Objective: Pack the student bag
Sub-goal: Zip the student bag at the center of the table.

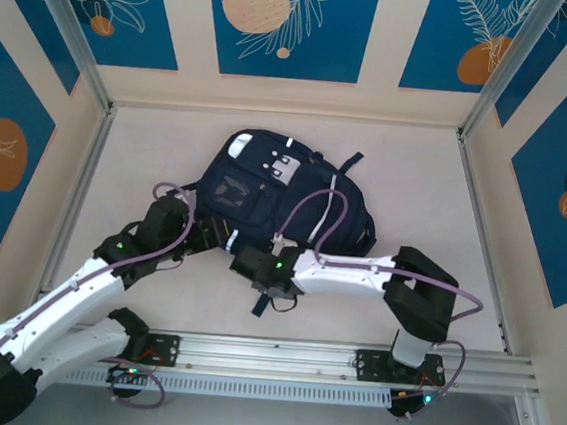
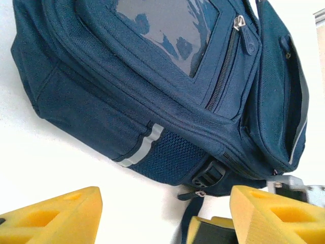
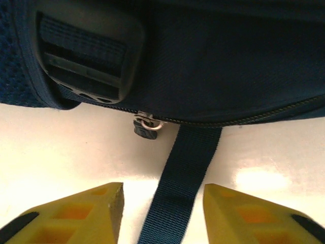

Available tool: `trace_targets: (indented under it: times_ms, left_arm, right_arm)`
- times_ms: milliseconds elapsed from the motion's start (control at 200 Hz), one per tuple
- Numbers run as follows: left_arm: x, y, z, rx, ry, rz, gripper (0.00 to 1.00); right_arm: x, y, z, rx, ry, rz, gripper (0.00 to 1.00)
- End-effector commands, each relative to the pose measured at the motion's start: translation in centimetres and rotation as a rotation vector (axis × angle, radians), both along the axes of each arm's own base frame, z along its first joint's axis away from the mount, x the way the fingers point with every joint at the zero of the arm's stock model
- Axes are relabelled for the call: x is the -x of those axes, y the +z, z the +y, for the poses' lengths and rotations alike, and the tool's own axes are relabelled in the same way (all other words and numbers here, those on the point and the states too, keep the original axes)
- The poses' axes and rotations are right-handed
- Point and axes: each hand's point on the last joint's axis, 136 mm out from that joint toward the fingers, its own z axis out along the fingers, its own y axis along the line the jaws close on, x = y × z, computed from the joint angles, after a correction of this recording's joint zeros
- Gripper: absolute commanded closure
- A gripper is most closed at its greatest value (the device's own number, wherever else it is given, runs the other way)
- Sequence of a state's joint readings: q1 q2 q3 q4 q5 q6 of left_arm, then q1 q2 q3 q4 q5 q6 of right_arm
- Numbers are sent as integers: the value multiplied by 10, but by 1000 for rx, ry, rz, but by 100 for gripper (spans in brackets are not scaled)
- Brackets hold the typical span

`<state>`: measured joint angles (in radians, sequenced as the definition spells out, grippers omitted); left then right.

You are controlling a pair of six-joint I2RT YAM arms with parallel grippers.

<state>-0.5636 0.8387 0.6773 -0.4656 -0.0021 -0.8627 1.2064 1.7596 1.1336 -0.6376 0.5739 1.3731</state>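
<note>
A: While both arms crowd its near edge, student bag (image 1: 280, 197) lies flat on the table (image 1: 418, 175), approx centre, front face up, top end pointing far-left.

B: Copy. L side?

A: left end effector (image 2: 165, 201) hovers well above the table by the bag's bottom corner. Yellow fingers (image 2: 56, 213) stand wide apart w/ nothing gripped. Bag is just ahead, clear of the pads.

B: And R?

A: right end effector (image 3: 162, 190) is right up at the bag's lower seam, fingers parted, not clamped. Navy strap (image 3: 183, 162) runs down btwn them, w/ bare table showing either side of it, so no hold on it.

B: Seeing a zip pull (image 3: 146, 126) hanging at that seam, just left of the strap. Black buckle (image 3: 84, 56) above it, next to the mesh.

A: Yep. L wrist cam gives the side panel: grey reflective stripe (image 2: 144, 145) down it, mesh just beside. Clear window pocket (image 2: 167, 30) on the front face, zip running along its edge.

B: From overhead, both end effectors meet at the bag's near-left corner, close together.
</note>
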Motion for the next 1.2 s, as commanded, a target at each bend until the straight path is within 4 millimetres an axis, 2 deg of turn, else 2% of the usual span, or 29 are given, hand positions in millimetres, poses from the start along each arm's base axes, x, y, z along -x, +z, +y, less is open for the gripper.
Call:
trace_targets:
  times_ms: [0,85,245,480,620,815,905,1000,1190]
  left_arm:
    - [5,-7,12,-9,40,19,33]
    - [7,-6,13,-1,44,16,33]
    - [10,-3,15,0,41,9,33]
    - [12,-12,14,12,40,24,33]
    - [12,-17,13,14,38,34,34]
    - [11,-19,13,11,32,38,34]
    - [11,-18,13,10,33,33,34]
    - [10,-18,14,8,35,31,34]
    - [11,-20,14,-3,28,35,35]
  right_arm:
    - [-2,-3,-5,47,-80,-4,52]
    - [-6,-9,-4,45,-103,-6,52]
    - [-20,-9,-15,95,-181,-51,54]
    - [-32,-23,-13,131,-196,-63,57]
    - [-39,-28,-17,137,-191,-81,71]
    - [-36,-15,-34,132,-183,-117,89]
    - [-32,-13,-40,120,-147,-120,91]
    - [-27,-12,-38,82,-71,-116,91]
    - [-19,-13,-34,-13,50,-107,86]
